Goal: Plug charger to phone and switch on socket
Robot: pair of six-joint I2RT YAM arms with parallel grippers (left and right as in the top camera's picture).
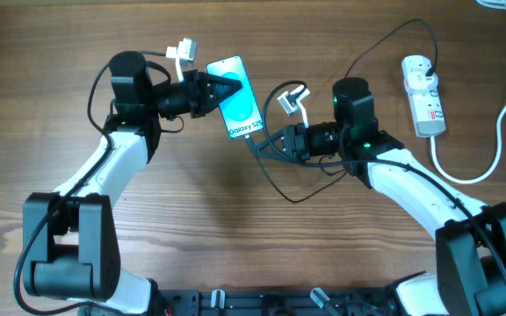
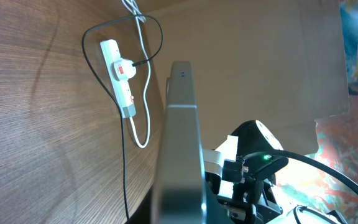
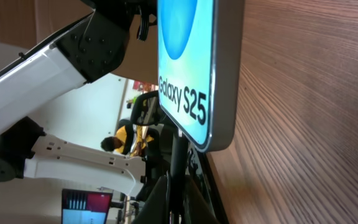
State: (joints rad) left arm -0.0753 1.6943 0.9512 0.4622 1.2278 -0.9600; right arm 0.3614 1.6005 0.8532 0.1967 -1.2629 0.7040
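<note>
As left tool [image 1: 227,89] grips phone [image 1: 244,114], long axis aims Galaxy end at charger [image 3: 176,162].

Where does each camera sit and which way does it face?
Overhead: above the table, looking straight down; both arms, left gripper holding the phone, right gripper at its lower end.
Left wrist: along the phone's edge toward the socket; right arm beyond.
Right wrist: up the charger at the phone's screen; own fingers at bottom.
Shared: phone in all; socket in overhead and left wrist.
</note>
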